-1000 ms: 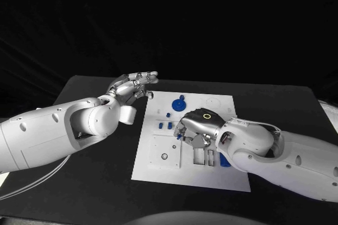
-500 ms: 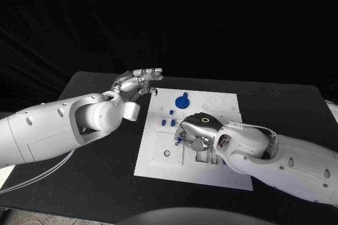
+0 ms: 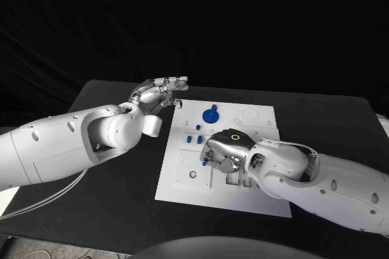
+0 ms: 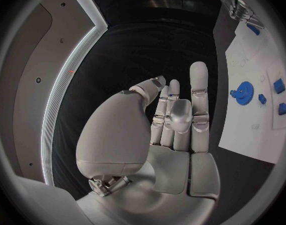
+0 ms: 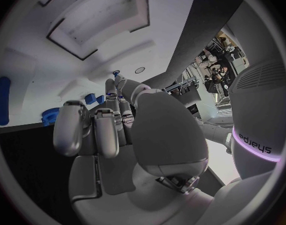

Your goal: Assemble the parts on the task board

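The white task board (image 3: 182, 183) lies in the middle of the black table. A blue gear (image 3: 210, 116) sits near its far edge, with small blue parts (image 3: 192, 139) just in front of it. My right hand (image 3: 225, 153) is over the board's middle with its fingers curled down, and a small blue part (image 3: 207, 156) shows at the fingertips. The right wrist view shows the same blue part (image 5: 115, 73) at a fingertip, the gear (image 5: 50, 116) and a long blue part (image 5: 3, 99). My left hand (image 3: 159, 91) is raised beside the board's far left corner, fingers stretched out and holding nothing.
In the left wrist view the left hand (image 4: 174, 120) points into the dark background, with the board (image 4: 249, 125), the gear (image 4: 246, 92) and three small blue parts off to its right. Bare black table (image 3: 105, 203) lies left of the board. Rectangular slots (image 3: 235, 180) are partly under my right wrist.
The head view has shifted a little. My right hand stays curled over the board's middle and my left hand stays raised by the far left corner.
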`<action>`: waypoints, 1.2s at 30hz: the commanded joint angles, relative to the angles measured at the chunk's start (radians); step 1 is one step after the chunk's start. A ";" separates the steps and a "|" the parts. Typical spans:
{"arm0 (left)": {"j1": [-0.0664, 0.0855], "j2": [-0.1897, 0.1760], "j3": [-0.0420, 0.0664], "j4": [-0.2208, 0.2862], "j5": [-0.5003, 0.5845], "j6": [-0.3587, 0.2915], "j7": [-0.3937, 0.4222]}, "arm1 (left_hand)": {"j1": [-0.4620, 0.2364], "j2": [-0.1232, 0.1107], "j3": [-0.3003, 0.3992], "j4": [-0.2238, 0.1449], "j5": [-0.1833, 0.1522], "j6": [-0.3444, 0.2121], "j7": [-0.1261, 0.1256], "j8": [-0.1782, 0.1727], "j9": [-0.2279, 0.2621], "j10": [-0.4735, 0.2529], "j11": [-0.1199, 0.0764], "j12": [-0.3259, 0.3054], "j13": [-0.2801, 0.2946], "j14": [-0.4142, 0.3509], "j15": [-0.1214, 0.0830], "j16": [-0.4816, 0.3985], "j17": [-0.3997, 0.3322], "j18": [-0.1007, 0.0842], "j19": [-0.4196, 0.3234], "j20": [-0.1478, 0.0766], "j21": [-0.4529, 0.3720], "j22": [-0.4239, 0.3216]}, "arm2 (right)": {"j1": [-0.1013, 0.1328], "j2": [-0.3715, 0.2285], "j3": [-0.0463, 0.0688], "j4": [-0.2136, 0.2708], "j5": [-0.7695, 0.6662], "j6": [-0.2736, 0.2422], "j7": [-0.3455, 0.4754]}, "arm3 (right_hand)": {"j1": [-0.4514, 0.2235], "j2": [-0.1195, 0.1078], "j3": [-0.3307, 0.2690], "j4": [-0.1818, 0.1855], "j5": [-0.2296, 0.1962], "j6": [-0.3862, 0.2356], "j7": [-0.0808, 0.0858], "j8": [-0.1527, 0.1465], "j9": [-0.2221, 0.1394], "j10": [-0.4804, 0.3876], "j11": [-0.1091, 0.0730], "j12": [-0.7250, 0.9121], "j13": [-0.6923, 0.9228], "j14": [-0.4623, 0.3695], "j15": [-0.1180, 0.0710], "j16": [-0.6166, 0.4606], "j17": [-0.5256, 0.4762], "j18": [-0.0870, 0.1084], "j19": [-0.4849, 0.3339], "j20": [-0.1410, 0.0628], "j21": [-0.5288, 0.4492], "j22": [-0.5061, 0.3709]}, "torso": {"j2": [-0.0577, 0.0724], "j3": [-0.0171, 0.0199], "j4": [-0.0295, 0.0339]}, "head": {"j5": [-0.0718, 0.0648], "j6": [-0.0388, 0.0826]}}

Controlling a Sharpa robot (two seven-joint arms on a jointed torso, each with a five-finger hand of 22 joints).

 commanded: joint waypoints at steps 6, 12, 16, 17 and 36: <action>0.000 0.003 0.001 -0.002 0.002 0.024 -0.001 | -0.003 0.010 -0.002 -0.003 0.006 -0.007 0.001 0.001 -0.001 -0.008 -0.002 0.005 0.001 -0.006 0.000 -0.004 -0.001 0.017 -0.006 0.002 -0.005 -0.002 | -0.001 0.006 -0.001 -0.004 -0.010 0.035 0.003 | -0.008 0.001 0.006 0.000 0.003 0.003 0.005 0.003 0.002 0.003 -0.003 -0.005 0.001 0.065 -0.006 0.007 0.048 0.015 0.003 -0.006 0.001 -0.001 | 0.000 -0.0002 0.0001 | 0.002 -0.003; 0.000 0.003 0.000 -0.002 0.001 0.027 -0.003 | -0.003 0.010 -0.002 -0.003 0.006 -0.007 0.001 0.001 -0.001 -0.008 -0.002 0.005 0.001 -0.006 0.000 -0.004 -0.001 0.017 -0.006 0.002 -0.005 -0.002 | -0.001 0.012 -0.004 -0.012 -0.027 0.059 -0.014 | -0.010 0.001 0.006 0.000 0.003 0.003 0.005 0.002 0.002 0.003 -0.003 -0.006 0.000 0.065 -0.005 0.006 0.047 0.016 0.003 -0.006 0.000 -0.002 | 0.000 -0.0007 0.0003 | 0.002 -0.005; 0.000 0.003 0.000 -0.001 0.001 0.028 -0.004 | -0.003 0.010 -0.002 -0.003 0.006 -0.007 0.001 0.001 -0.001 -0.008 -0.002 0.005 0.001 -0.006 0.000 -0.004 -0.001 0.017 -0.006 0.002 -0.005 -0.002 | -0.001 0.018 -0.006 -0.015 -0.038 0.070 -0.021 | -0.012 0.000 0.005 0.000 0.003 0.003 0.005 0.002 0.002 0.003 -0.002 -0.007 0.000 0.064 -0.005 0.006 0.046 0.016 0.002 -0.005 0.000 -0.003 | 0.001 -0.0004 0.0004 | 0.002 -0.007; 0.000 0.003 0.000 -0.001 0.001 0.028 -0.004 | -0.003 0.010 -0.002 -0.003 0.006 -0.007 0.001 0.001 -0.001 -0.008 -0.002 0.005 0.001 -0.006 0.000 -0.004 -0.001 0.017 -0.006 0.002 -0.005 -0.002 | -0.001 0.020 -0.007 -0.016 -0.040 0.071 -0.023 | -0.015 -0.002 0.004 0.000 0.003 0.003 0.005 0.001 0.002 0.002 -0.002 -0.008 -0.001 0.064 -0.004 0.005 0.045 0.016 0.002 -0.005 -0.001 -0.004 | 0.001 -0.0006 0.0003 | 0.001 -0.008; 0.000 0.004 0.000 -0.003 0.000 0.033 -0.013 | -0.002 0.011 -0.003 -0.004 0.007 -0.009 0.001 0.001 -0.001 -0.011 -0.002 0.007 0.001 -0.007 0.001 -0.005 -0.002 0.017 -0.007 0.003 -0.006 -0.002 | -0.001 0.022 -0.012 -0.030 -0.031 -0.004 -0.034 | -0.083 -0.048 -0.049 0.014 0.004 -0.143 0.030 -0.022 -0.024 -0.225 0.044 -0.013 -0.037 0.052 0.033 -0.023 0.001 0.036 -0.036 0.028 -0.069 -0.110 | -0.001 0.0002 0.0009 | 0.001 -0.009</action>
